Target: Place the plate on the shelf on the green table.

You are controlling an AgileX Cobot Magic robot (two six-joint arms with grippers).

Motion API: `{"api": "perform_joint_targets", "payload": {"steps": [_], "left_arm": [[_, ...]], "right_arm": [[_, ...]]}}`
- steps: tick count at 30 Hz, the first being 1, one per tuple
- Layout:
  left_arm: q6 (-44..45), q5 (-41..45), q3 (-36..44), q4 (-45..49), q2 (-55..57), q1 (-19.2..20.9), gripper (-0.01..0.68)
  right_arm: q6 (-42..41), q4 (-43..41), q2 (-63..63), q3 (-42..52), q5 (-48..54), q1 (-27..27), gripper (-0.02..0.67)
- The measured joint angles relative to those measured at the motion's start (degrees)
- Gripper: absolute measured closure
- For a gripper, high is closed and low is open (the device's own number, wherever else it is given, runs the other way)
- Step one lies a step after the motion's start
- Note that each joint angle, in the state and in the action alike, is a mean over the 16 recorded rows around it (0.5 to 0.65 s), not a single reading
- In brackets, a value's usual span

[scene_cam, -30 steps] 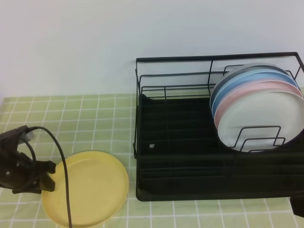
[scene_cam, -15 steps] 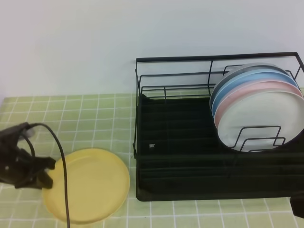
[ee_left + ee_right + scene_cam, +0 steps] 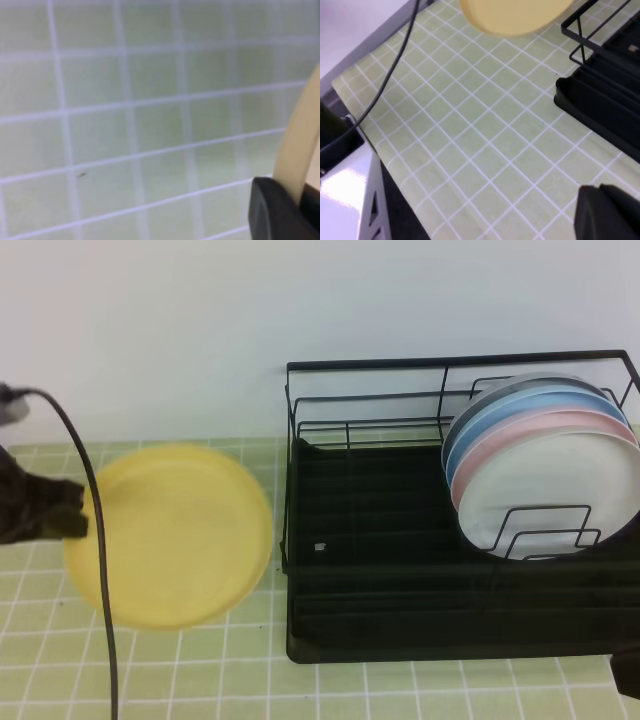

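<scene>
Left gripper (image 3: 72, 522) clamped on left rim of plate (image 3: 170, 535), left of shelf (image 3: 400, 570). Plate held above green table (image 3: 200, 680), clear of tiles, near shelf's left wall, not touching. Judgement: rigid, light, glossy, so slippery; breakable if dropped. Rim pinch only workable hold; expect sag or slip at edge grip. Right gripper (image 3: 607, 212): empty.

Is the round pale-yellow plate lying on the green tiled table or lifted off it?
Lifted. The round pale-yellow plate is held by its edge in the left pincer, and the right wrist view shows it above the green tiled table.
</scene>
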Motion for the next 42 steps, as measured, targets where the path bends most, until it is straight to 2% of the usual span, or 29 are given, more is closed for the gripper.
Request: {"api": "perform_joint_targets", "payload": {"steps": [6, 10, 16, 23, 28, 34, 42], "left_arm": [[2.9, 3.2, -0.1, -6.8, -7.3, -0.8, 0.671], [4.8, 5.6, -0.1, -11.2, -11.2, -2.8, 0.671], [5.5, 7.5, 0.0, -14.8, -15.1, -8.4, 0.671], [4.4, 5.7, 0.0, -15.6, -17.3, -16.6, 0.671], [3.5, 3.2, 0.0, -15.6, -17.8, -21.0, 0.671], [2.8, 1.3, 0.0, -15.7, -17.8, -23.9, 0.671], [3.3, 2.3, 0.0, -16.4, -17.9, -24.9, 0.669]], "right_arm": [[-0.1, 2.5, 0.0, 0.0, -1.1, 0.0, 0.643], [-0.1, 5.3, 0.0, 0.0, -2.4, 0.0, 0.601], [0.2, 10.8, 0.5, 0.0, -5.2, 0.0, 0.455], [0.0, 18.1, 4.0, 0.0, -7.1, 0.0, 0.273], [-1.6, 23.8, 8.2, 0.0, -7.4, 0.0, 0.209], [-5.7, 29.8, 13.4, 0.0, -7.1, 0.0, 0.231], [-14.0, 35.5, 18.2, 0.0, -5.5, 0.0, 0.44]]}}
